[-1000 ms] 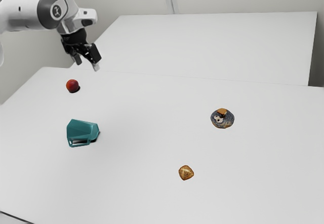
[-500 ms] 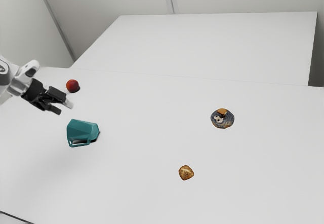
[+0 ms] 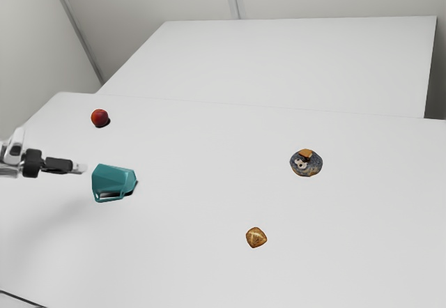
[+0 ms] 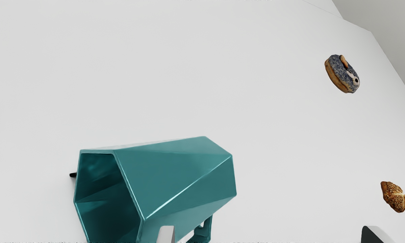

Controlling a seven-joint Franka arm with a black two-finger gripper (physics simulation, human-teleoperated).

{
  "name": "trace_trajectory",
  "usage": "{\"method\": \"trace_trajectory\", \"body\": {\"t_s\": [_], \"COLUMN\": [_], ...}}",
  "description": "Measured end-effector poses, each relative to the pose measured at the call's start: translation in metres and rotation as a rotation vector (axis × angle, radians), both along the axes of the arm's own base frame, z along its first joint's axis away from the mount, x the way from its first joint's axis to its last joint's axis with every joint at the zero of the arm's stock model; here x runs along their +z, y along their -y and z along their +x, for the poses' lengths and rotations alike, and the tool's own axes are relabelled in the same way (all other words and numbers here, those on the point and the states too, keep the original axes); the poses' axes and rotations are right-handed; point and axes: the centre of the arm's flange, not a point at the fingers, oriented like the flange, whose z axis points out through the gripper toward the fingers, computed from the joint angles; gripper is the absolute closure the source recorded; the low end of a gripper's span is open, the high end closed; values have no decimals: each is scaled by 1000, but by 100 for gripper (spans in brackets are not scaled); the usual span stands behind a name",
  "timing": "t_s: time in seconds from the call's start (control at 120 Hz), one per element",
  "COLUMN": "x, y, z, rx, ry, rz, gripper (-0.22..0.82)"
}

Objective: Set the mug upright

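Currently, the mug point(image 3: 111, 180) is lying on its side on the table point(image 3: 181, 252). The gripper point(image 3: 81, 168) is hovering near it, toward the exterior view's left. Its two fingers point(image 4: 167, 235) are standing wide apart and are holding nothing. In the wrist view one finger is overlapping the mug, but whether they are touching, I cannot surely tell. The fruit point(image 3: 99, 118) is resting behind the mug, while the donut point(image 3: 315, 162) and the bread point(image 3: 256, 237) are sitting well apart from it, toward the exterior view's right.
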Motion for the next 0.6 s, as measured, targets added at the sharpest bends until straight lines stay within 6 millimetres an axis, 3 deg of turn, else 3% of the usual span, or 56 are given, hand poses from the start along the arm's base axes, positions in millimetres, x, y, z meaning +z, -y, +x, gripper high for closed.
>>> {"method": "trace_trajectory", "body": {"t_s": [0.158,0.325,0.6], "x": [-19,-51,-72], "y": [-21,-9,-5], "z": [-11,1,2], "rx": [-48,-140,-212], "ry": [76,126,218], "rz": [59,84,135], "gripper": [0,0,0]}}
